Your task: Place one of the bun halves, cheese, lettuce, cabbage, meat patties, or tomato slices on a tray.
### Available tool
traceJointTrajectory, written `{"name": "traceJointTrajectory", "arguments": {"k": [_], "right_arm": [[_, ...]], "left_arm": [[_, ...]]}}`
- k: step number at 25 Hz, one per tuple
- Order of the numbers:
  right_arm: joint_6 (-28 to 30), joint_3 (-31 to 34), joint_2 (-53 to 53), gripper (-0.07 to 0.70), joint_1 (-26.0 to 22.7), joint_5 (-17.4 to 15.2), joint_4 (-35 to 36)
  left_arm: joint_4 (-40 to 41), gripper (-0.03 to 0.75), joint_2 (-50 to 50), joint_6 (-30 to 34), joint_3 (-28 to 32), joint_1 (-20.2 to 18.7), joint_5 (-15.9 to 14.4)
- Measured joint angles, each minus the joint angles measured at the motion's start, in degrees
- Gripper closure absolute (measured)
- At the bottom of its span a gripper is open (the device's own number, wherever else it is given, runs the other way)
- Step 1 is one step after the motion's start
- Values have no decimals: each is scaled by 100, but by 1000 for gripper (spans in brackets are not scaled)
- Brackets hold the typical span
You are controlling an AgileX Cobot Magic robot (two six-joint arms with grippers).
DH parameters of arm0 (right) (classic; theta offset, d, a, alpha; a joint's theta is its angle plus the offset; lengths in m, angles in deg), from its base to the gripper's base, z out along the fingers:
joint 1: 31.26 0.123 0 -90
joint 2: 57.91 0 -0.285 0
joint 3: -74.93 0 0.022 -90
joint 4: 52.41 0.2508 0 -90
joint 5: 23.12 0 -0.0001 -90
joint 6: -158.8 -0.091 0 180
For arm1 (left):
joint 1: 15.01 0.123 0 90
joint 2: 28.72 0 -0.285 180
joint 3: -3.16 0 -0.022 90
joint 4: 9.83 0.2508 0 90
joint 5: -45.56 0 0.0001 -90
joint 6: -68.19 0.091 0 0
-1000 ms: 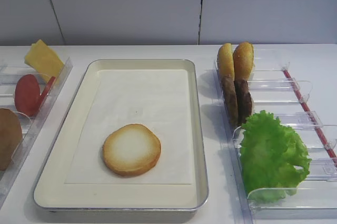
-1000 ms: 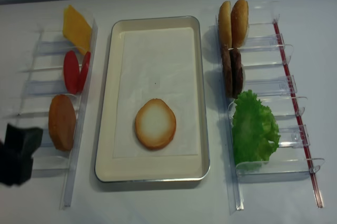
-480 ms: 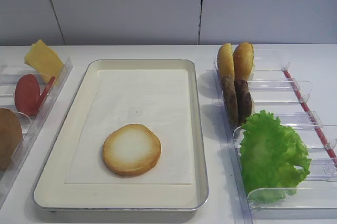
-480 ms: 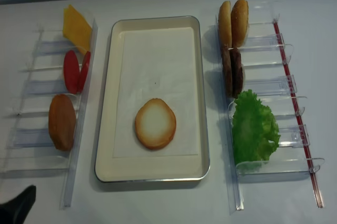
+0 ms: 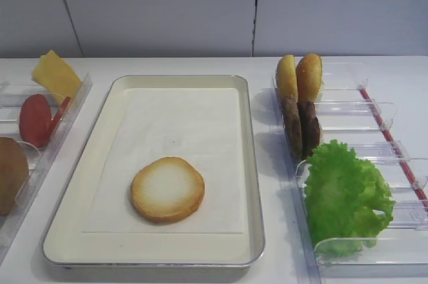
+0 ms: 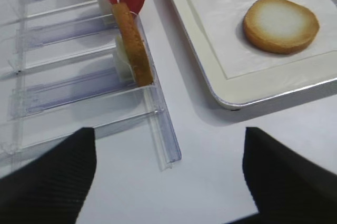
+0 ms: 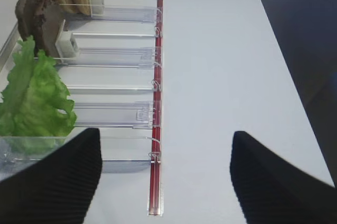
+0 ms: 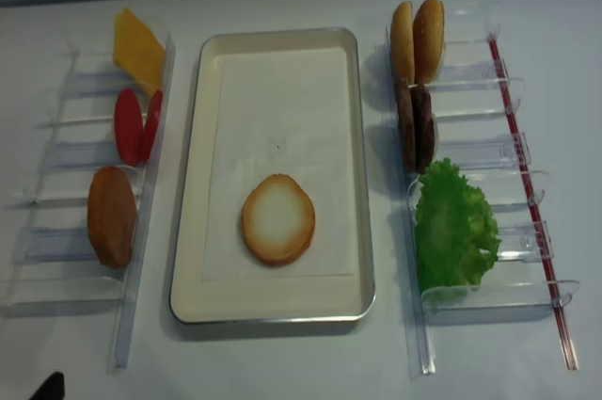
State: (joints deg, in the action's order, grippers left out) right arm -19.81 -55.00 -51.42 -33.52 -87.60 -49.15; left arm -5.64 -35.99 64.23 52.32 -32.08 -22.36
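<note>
A pale-faced bun half (image 5: 167, 189) (image 8: 277, 219) (image 6: 280, 24) lies flat on the paper liner near the front of the cream tray (image 5: 252, 164) (image 8: 188, 184). In the left holder stand the cheese (image 8: 137, 50) and tomato slices (image 8: 132, 125). The right holder has two meat patties (image 8: 415, 127) and the lettuce (image 8: 454, 229) (image 7: 34, 95). No cabbage is in view. My left gripper (image 6: 168, 134) is open and empty over the table, in front of the left holder. My right gripper (image 7: 164, 134) hangs open and empty beside the right holder's near end.
A darker domed bun (image 8: 111, 216) (image 6: 131, 45) stands on edge in the left clear holder (image 8: 127, 325). Two golden bun halves (image 8: 418, 40) stand on edge at the far end of the right holder (image 8: 536, 221). A wall runs behind the table.
The left gripper has drawn back toward the near left corner, almost out of the overhead view. The bun half and everything else are unmoved.
</note>
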Motion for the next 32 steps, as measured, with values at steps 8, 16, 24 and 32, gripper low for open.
{"name": "traceJointTrajectory", "arguments": {"k": [8, 16, 24, 32], "right_arm": [[0, 0, 0, 87, 0, 0, 11], [0, 0, 0, 87, 0, 0, 11], [0, 0, 0, 87, 0, 0, 11], [0, 0, 0, 87, 0, 0, 11]], "left_arm": [[-32, 180, 47, 19, 0, 0, -14], [-35, 179, 47, 19, 0, 0, -14], [-44, 161, 47, 19, 0, 0, -14], [-44, 161, 47, 32, 0, 0, -14]]}}
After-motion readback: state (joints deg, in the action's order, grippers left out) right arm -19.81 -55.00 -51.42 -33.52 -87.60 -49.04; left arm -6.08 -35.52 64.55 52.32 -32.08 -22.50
